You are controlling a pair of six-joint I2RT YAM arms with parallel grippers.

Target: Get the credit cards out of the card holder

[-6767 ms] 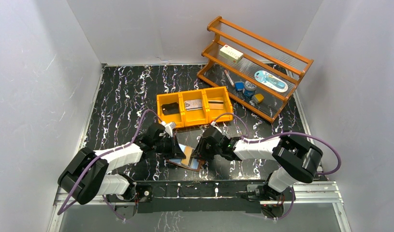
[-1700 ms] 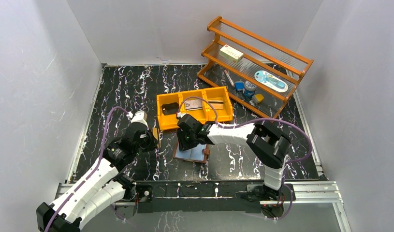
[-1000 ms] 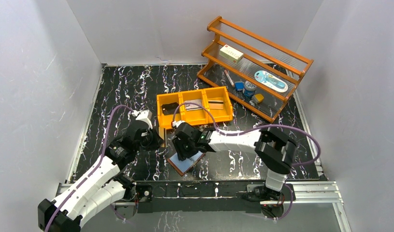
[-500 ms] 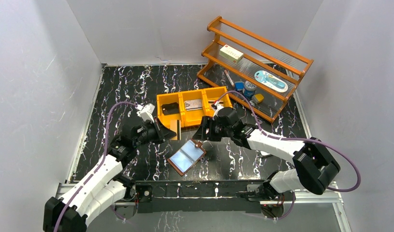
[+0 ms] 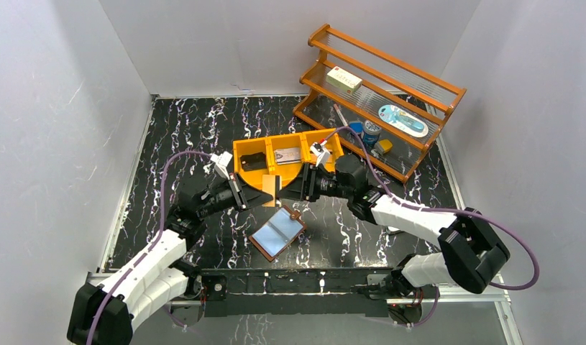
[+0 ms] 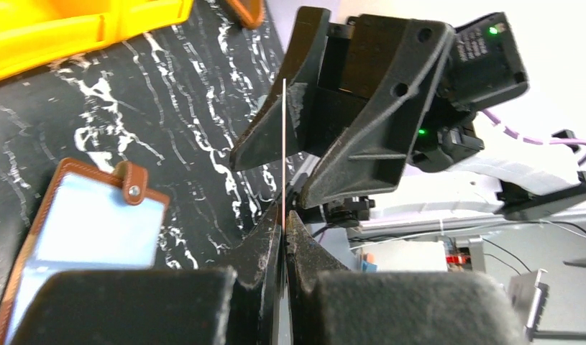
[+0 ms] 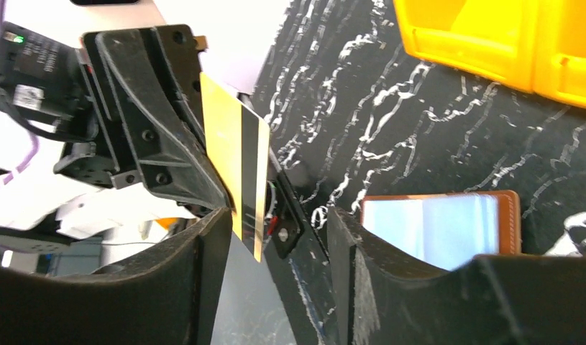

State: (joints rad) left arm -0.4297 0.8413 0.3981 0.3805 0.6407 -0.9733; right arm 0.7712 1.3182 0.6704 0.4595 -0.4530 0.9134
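My left end effector (image 6: 282, 224) pinches a thin gold black-striped plastic card (image 7: 236, 172) aloft; my right end effector (image 7: 275, 230) has left the brown leather card holder (image 5: 277, 232) by the near edge of the counter (image 5: 189, 136), jaws now wide around that card

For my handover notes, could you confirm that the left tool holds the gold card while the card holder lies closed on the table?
Not quite: the card holder lies open, clear sleeves up, as the top external view shows. The left tool does hold the gold card.
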